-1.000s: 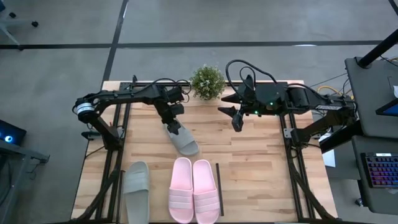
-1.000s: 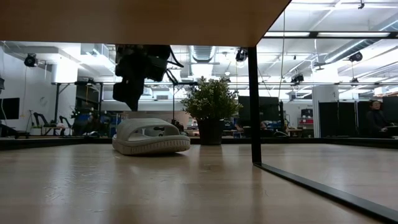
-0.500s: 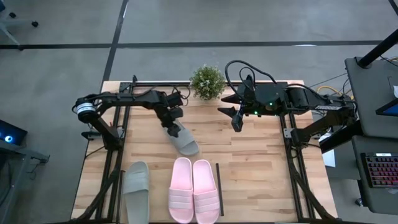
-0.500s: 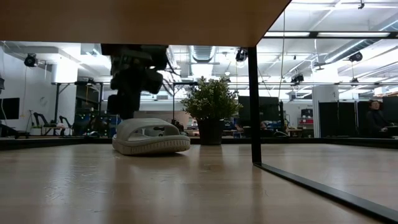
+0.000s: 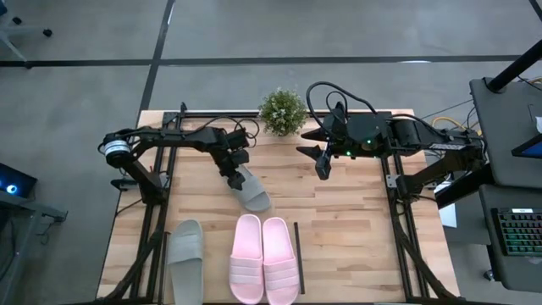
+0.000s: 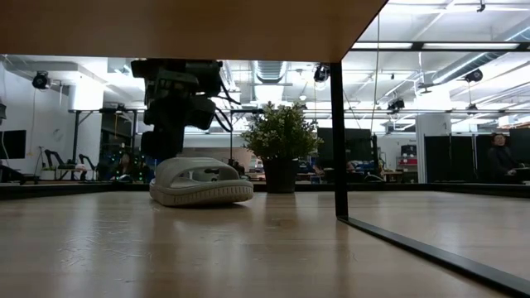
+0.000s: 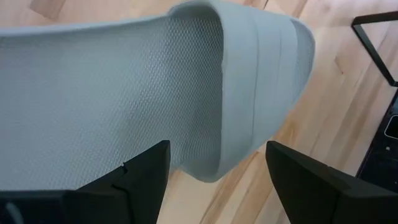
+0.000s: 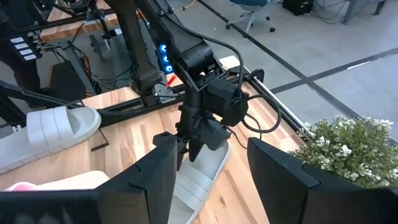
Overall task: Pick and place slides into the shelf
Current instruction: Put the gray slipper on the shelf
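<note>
Gripper (image 5: 235, 169) of the left arm hovers open over the grey slide's (image 5: 251, 191) strap, holding nothing; closing squarely on the strap would likely grip best.

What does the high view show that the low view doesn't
Only the high view: the pink slides, a second grey slide beside them, and the right gripper waiting, open, near the plant. Only the low view: the room behind the table, and a shelf bar standing upright. Both: the left gripper, open, at the strap of the loose grey slide, plus the plant.
</note>
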Controlling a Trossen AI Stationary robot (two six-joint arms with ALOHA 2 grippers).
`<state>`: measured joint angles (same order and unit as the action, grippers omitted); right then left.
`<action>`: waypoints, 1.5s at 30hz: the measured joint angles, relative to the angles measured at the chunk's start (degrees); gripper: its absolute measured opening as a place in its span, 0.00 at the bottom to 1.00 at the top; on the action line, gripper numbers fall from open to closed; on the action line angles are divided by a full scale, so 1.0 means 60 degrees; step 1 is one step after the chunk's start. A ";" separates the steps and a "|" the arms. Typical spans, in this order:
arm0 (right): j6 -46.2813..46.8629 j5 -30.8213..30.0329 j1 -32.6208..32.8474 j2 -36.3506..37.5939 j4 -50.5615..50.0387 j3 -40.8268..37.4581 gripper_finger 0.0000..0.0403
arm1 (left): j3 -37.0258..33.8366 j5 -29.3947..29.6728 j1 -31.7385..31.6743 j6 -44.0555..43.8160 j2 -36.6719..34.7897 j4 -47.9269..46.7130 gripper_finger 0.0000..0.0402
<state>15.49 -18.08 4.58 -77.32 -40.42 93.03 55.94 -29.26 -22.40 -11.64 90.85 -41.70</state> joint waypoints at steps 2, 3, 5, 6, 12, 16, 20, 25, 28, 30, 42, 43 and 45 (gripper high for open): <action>0.0007 0.0001 0.0000 0.0000 0.0000 0.0000 0.46 | -0.0098 -0.0007 0.0068 -0.0052 0.0000 0.0138 0.62; 0.0007 0.0000 0.0000 0.0000 0.0000 0.0000 0.46 | -0.0127 -0.0031 0.0086 -0.0145 0.0000 0.0210 0.62; 0.0007 0.0000 0.0000 0.0000 0.0000 0.0000 0.46 | -0.0189 -0.0156 0.0107 -0.0265 0.0000 0.0314 0.62; 0.0007 0.0000 0.0000 0.0000 0.0004 0.0000 0.46 | -0.0203 -0.0185 0.0141 -0.0266 0.0000 0.0353 0.62; -0.0003 0.0000 -0.0004 0.0000 0.0055 0.0000 0.46 | -0.0204 -0.0215 0.0211 -0.0273 0.0000 0.0732 0.62; 0.0015 0.0000 -0.0004 0.0000 0.0062 0.0000 0.46 | -0.0208 -0.0207 0.0288 -0.0234 0.0000 0.0716 0.59; 0.0048 -0.0002 -0.0004 0.0000 0.0066 0.0000 0.46 | -0.0211 -0.0208 0.0288 -0.0224 0.0000 0.0728 0.50; 0.0055 -0.0002 -0.0004 0.0000 0.0066 0.0000 0.46 | -0.0310 -0.0124 0.0289 -0.0216 0.0000 0.0932 0.35; 0.0056 -0.0002 -0.0004 0.0000 0.0066 0.0000 0.46 | -0.0341 -0.0128 0.0289 -0.0258 0.0000 0.0953 0.26; 0.0055 -0.0004 -0.0004 0.0000 0.0066 0.0000 0.46 | -0.0378 -0.0135 0.0289 -0.0255 0.0000 0.0999 0.21; 0.0015 -0.0004 -0.0004 0.0000 0.0066 0.0000 0.46 | -0.0474 -0.0149 0.0274 -0.0174 -0.0007 0.1179 0.01; 0.0011 -0.0004 -0.0004 0.0000 0.0066 0.0000 0.46 | -0.0466 -0.0159 0.0274 -0.0179 -0.0007 0.1146 0.01; 0.0010 -0.0004 -0.0004 0.0000 0.0066 0.0000 0.46 | -0.0438 -0.0288 0.0271 -0.0189 -0.0007 0.1106 0.00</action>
<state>15.55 -18.11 4.56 -77.32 -40.03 93.03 53.32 -30.98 -20.77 -12.78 90.80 -35.06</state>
